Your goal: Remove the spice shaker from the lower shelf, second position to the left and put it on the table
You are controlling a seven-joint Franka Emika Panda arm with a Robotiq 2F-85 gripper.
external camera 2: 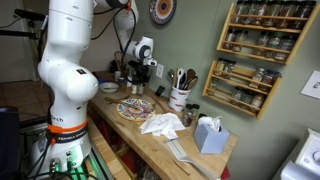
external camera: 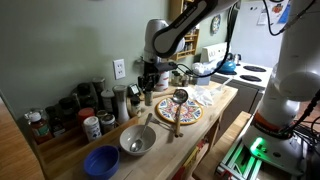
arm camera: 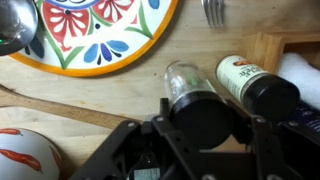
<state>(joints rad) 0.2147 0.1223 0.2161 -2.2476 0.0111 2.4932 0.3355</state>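
In the wrist view my gripper [arm camera: 205, 122] is shut on a clear spice shaker [arm camera: 187, 76] with a black cap, held just above the light-wood table [arm camera: 120, 85]. It is beside the colourful plate [arm camera: 100, 30] and a labelled jar [arm camera: 240, 72]. In both exterior views the gripper [external camera: 148, 88] [external camera 2: 137, 78] hangs low over the table [external camera: 215, 105] [external camera 2: 175, 145], near a crowd of bottles. The wooden wall rack shows in an exterior view, and its lower shelf [external camera 2: 240, 100] holds several small jars, far from the gripper.
A painted plate [external camera: 178, 112] with a ladle on it, a white bowl [external camera: 137, 140] and a blue bowl [external camera: 100, 161] sit on the table. Jars line the wall side [external camera: 70, 110]. A utensil holder [external camera 2: 180, 98], white cloth [external camera 2: 160, 123] and tissue box [external camera 2: 210, 135] stand further along. The white stove [external camera: 248, 72] adjoins.
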